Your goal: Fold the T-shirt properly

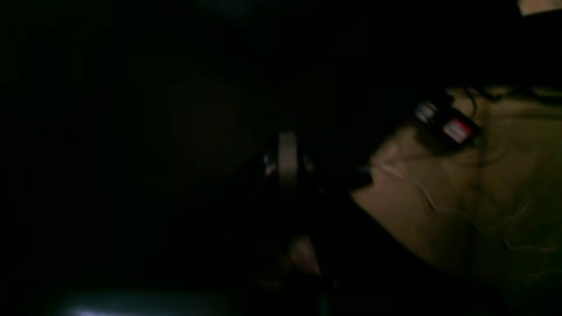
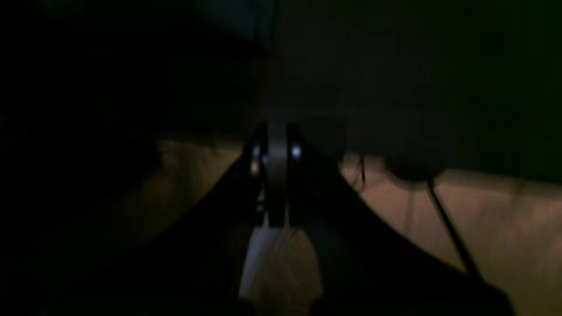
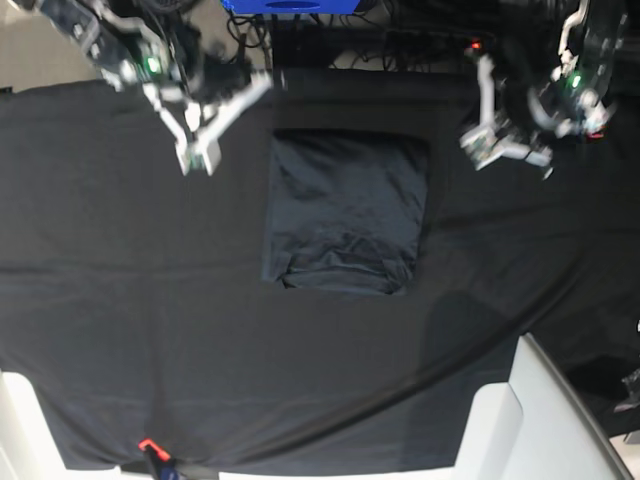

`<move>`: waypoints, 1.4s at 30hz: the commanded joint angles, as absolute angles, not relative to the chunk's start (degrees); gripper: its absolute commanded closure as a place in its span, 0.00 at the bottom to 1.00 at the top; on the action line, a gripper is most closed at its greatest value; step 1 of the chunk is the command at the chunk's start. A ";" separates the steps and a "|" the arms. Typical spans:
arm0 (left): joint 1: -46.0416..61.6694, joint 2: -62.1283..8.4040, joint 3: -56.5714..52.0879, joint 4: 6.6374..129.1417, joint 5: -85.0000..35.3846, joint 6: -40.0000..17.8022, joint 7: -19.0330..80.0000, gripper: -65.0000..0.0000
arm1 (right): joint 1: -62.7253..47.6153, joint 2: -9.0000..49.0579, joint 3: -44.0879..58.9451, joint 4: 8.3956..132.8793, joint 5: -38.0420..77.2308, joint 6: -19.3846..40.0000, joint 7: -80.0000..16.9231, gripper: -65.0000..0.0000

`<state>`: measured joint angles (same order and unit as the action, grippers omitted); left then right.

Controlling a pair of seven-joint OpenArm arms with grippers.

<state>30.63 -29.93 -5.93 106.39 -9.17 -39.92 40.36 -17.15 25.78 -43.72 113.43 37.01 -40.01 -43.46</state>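
The T-shirt (image 3: 345,210) lies in the middle of the table, folded into a compact dark slate-grey rectangle with a few creases near its lower edge. My right gripper (image 3: 197,158) hangs above the cloth to the upper left of the shirt, well apart from it. Its fingers look closed together and hold nothing. My left gripper (image 3: 476,147) hovers to the upper right of the shirt, also clear of it, closed and empty. Both wrist views are very dark. Each shows a pair of fingers pressed together (image 2: 277,145) (image 1: 287,149), with no shirt between them.
The black table-covering cloth (image 3: 120,300) spreads over the whole table. A blue object (image 3: 290,5) and cables sit at the back edge. White furniture (image 3: 540,420) stands at the front right. A small red clip (image 3: 148,445) sits at the front left edge.
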 commanded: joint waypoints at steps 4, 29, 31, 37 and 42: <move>42.42 -30.46 -10.77 106.86 -9.54 -40.00 34.24 1.00 | -25.80 27.74 -43.56 114.77 37.05 -40.00 -43.30 1.00; 26.68 -15.60 13.49 30.90 9.27 -24.57 -9.71 1.00 | -26.33 22.90 -43.65 52.88 23.43 -17.98 -25.89 1.00; 21.58 -15.43 15.96 22.90 9.01 -24.57 -12.79 1.00 | -20.70 18.59 -43.74 36.53 23.34 -13.41 -21.23 1.00; 7.25 -12.62 21.23 4.35 9.36 -24.57 -16.57 1.00 | -8.84 10.77 -43.65 0.00 23.69 -1.54 8.66 1.00; 5.58 -13.14 21.49 4.44 9.45 -24.48 -16.57 1.00 | -10.77 12.09 -43.65 0.00 23.87 -1.54 12.88 1.00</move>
